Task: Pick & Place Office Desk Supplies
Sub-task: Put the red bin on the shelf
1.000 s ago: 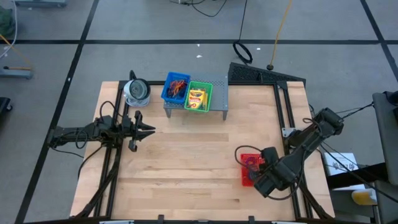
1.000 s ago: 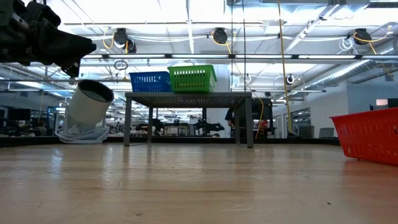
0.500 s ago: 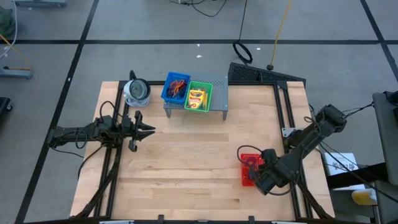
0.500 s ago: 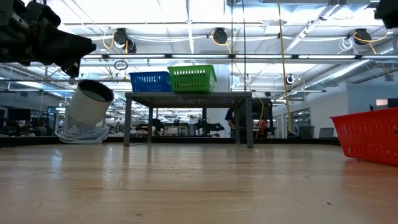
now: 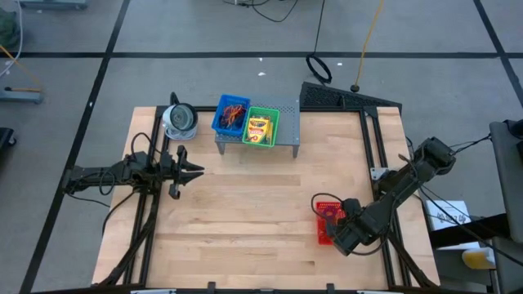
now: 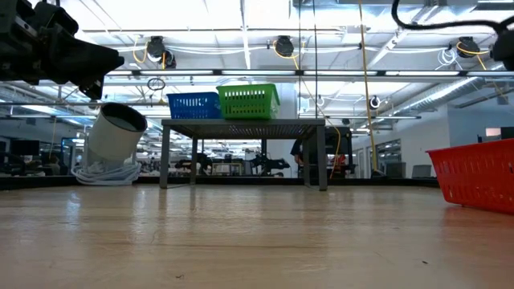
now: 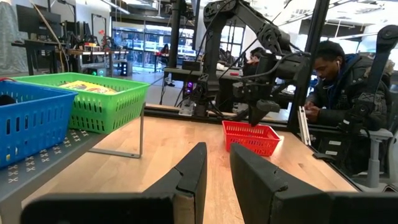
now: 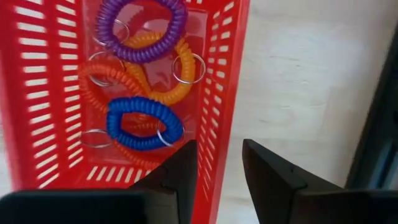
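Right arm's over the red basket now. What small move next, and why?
Probably shift the right pincer sideways toward the basket's middle before lowering. In the right wrist view its open fingers straddle the red basket's wall, while the coiled key rings lie inside: blue, yellow-orange, purple. Going straight down would likely hit the wall. The left pincer waits, open, near the table's left side.

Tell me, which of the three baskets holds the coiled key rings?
The red basket, standing alone on the table below the right gripper. The blue basket and green basket sit side by side on the grey shelf.
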### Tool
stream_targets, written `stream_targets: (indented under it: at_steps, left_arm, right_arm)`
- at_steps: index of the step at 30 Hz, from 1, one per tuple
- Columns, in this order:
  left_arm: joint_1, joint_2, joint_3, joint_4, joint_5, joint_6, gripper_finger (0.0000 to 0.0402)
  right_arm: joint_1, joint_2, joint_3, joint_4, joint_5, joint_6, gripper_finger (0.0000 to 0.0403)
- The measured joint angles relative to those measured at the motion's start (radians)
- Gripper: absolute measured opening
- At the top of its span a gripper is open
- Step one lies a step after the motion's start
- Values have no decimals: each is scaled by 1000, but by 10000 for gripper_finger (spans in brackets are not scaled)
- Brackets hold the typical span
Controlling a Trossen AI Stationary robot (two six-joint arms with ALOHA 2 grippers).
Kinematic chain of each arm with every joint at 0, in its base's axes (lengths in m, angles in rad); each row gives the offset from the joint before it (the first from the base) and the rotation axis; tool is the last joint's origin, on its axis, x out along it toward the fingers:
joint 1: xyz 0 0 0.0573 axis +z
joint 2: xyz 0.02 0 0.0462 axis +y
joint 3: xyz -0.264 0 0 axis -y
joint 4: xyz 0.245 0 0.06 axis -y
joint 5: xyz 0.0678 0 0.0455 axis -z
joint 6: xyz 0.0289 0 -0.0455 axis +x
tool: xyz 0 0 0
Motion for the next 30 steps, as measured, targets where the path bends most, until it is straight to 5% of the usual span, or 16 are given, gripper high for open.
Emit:
stream_targets:
  at_steps: [30]
  left_arm:
    - [0, 0, 0, 0, -1, 0, 79]
  right_arm:
    - [7, 0, -235, 342, 43, -46, 95]
